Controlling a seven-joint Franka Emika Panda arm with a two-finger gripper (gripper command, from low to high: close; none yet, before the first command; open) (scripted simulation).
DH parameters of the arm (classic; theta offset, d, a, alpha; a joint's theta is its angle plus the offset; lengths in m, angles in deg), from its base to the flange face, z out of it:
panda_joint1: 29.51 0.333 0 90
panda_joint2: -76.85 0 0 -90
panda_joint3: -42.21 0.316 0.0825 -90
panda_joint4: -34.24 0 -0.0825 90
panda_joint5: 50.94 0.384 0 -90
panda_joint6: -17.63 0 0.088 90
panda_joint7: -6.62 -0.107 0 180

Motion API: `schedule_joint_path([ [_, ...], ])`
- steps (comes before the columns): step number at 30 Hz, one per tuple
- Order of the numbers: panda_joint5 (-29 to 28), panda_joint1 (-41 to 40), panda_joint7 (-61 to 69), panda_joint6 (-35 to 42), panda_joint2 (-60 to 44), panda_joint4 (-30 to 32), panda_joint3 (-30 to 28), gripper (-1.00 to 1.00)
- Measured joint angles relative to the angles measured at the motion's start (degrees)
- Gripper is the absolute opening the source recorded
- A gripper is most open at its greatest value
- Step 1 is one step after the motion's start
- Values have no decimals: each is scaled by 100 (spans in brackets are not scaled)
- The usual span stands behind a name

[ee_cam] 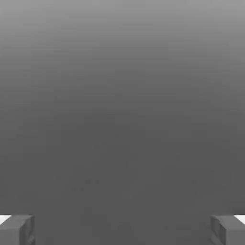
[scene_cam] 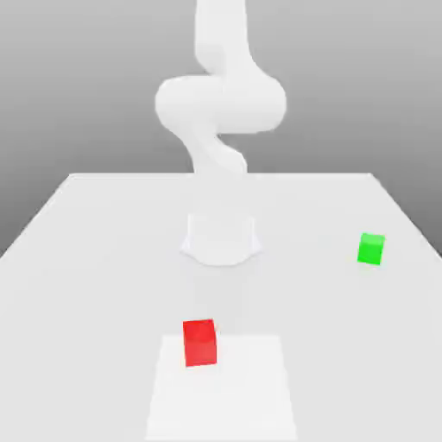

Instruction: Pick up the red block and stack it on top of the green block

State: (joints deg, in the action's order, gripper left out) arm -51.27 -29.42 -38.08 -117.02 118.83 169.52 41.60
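The red block (scene_cam: 199, 343) rests on the white table near its front, a little toward the exterior view's left. The green block (scene_cam: 371, 249) sits farther back, toward the exterior view's right, well apart from the red one. In the hand view my gripper (ee_cam: 122, 229) stands open: its two grey fingertips (ee_cam: 16, 229) are set wide apart with nothing between them, and behind them there is only plain grey background. In the exterior view the white arm (scene_cam: 220, 104) rises from its base and bends upward out of the picture.
The arm's round base (scene_cam: 220, 240) stands at the middle of the white table (scene_cam: 86, 276). A slightly brighter square patch (scene_cam: 250, 388) marks the table's front, partly under the red block.
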Motion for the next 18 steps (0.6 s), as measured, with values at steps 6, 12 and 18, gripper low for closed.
schedule_joint_path([
  [6, -81, 18, 336, -816, -1123, 973, -185, 0],
  [12, -135, 26, 701, -1646, -2279, 1961, -379, 0],
  [18, -56, 12, 1186, -2747, -3814, 2917, -531, 0],
])
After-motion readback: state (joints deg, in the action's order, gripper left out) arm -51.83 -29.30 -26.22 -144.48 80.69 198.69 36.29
